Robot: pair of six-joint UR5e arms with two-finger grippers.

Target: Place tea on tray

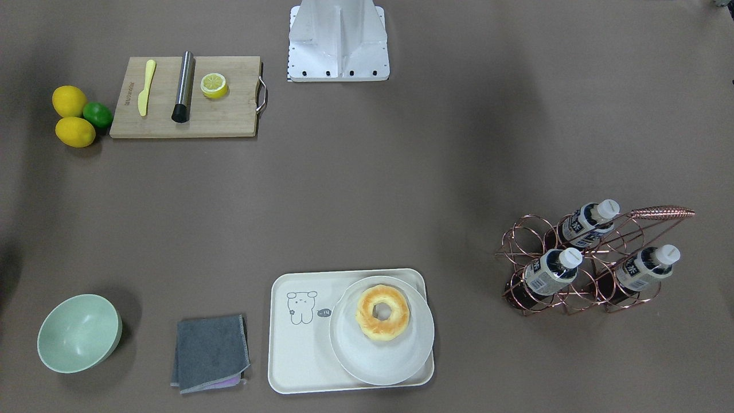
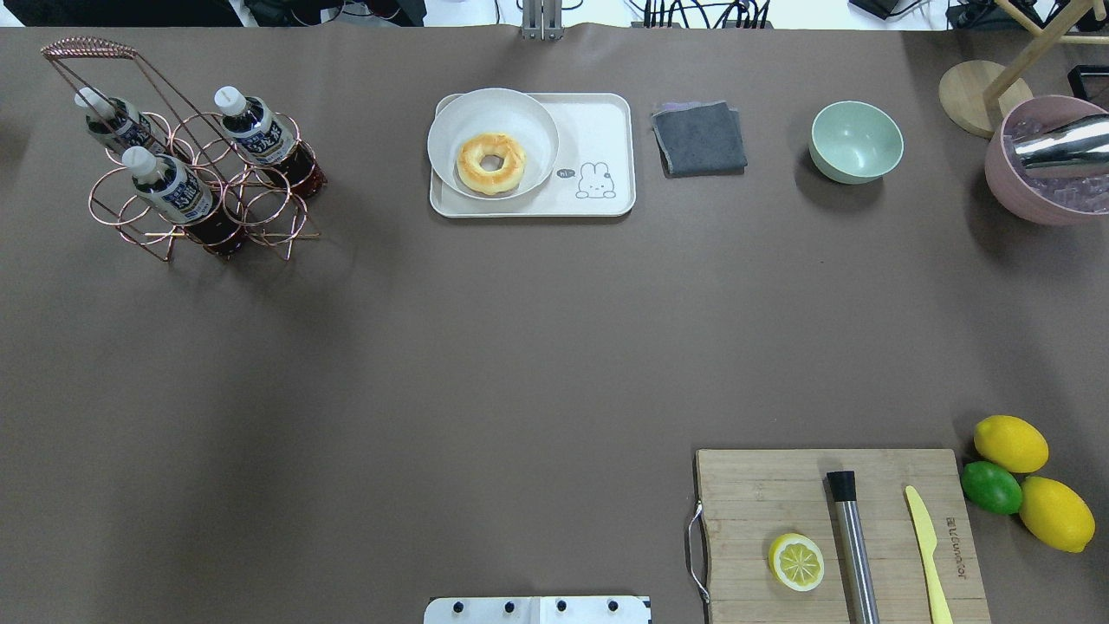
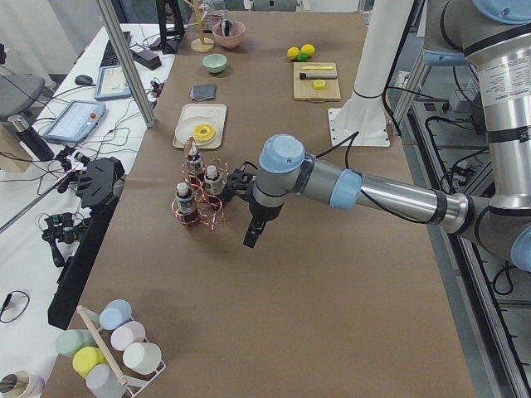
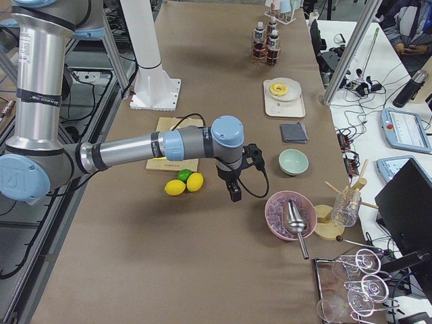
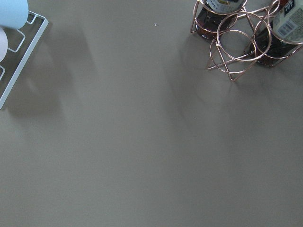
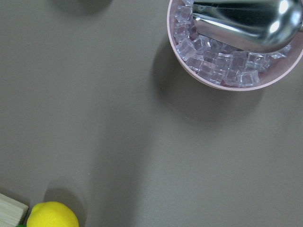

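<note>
We judge the step in hand to be the reach for the tea, which leans in the copper wire rack at the overhead view's upper left, well apart from the tray. The left claw hangs near the rack. It should draw the tea up out of its ring, then set it on the tray's bare bear side, beside the plate. Only the side views show it and the right claw, and both are open. The counter is matte brown, and desks with cables line one side.
</note>
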